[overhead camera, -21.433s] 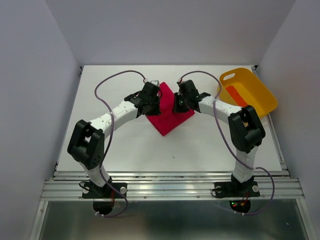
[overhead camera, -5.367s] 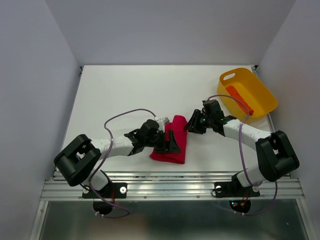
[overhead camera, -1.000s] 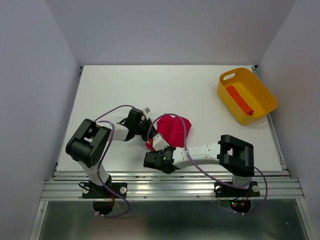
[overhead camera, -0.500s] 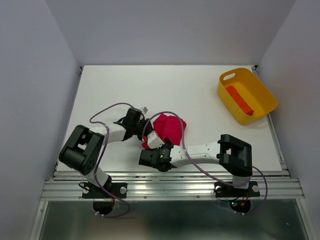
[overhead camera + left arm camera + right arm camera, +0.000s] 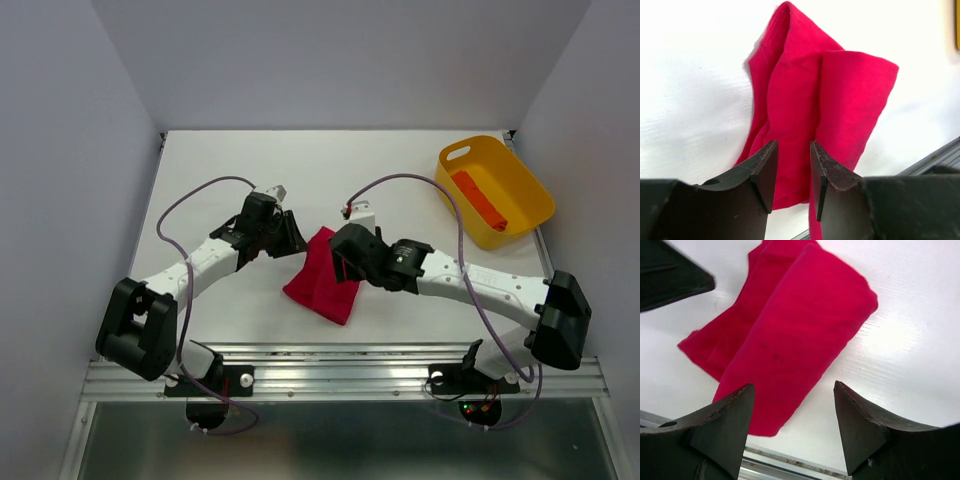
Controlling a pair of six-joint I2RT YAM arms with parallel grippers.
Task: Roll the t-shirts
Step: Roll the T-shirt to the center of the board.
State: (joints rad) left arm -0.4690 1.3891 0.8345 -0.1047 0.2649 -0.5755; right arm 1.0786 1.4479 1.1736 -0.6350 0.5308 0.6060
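Broadly, the white flat table (image 5: 200, 200) carries almost everything, with the yellow plastic tub with handles (image 5: 517, 180) set at its far right corner, well apart from the work.

Next in size is the crimson soft cloth t-shirt (image 5: 320, 280). It lies on the table's near middle as a slanted band, its far end between the two grippers and its near end close to the front rail. It looks folded and flattened, not rolled. The left wrist view shows two long lobes overlapping along a lengthwise crease, with a looser flap beside them and an uneven near edge. The right wrist view shows a smooth rounded top layer over a ragged lower one.

The left gripper (image 5: 792, 146) hangs above the band with its fingers only narrowly parted and nothing between them. The right gripper (image 5: 792, 387) hovers over the other side, fingers spread wide and likewise empty.

Smallest is the orange-red narrow rolled t-shirt (image 5: 478, 198), lying inside the tub.

As I judge it, the danger is the looseness. A pinch that catches only the top layer would peel the fold open instead of turning it. A push toward the rail could slide the near end off the table. The two grippers are near enough to knock each other.
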